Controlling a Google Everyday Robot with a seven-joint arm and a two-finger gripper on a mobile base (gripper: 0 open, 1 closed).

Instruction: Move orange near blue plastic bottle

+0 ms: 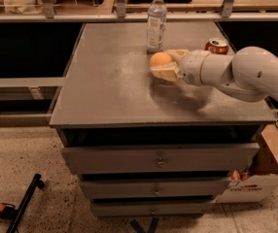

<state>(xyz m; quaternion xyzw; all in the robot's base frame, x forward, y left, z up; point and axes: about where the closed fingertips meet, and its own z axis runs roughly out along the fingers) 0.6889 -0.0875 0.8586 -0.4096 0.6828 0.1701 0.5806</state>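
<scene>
The orange (160,59) is round and plain, held between the cream fingers of my gripper (164,63), just above the grey cabinet top (110,81). The gripper is shut on it and reaches in from the right on a white arm. The blue plastic bottle (156,21) is clear with a white cap and pale label. It stands upright at the back of the top, a short way behind and slightly left of the orange.
A red soda can (217,46) stands at the back right, partly behind my arm. The cabinet has drawers (158,159) below. A cardboard box (268,169) sits on the floor at the right. A shelf rail (129,16) runs behind the top.
</scene>
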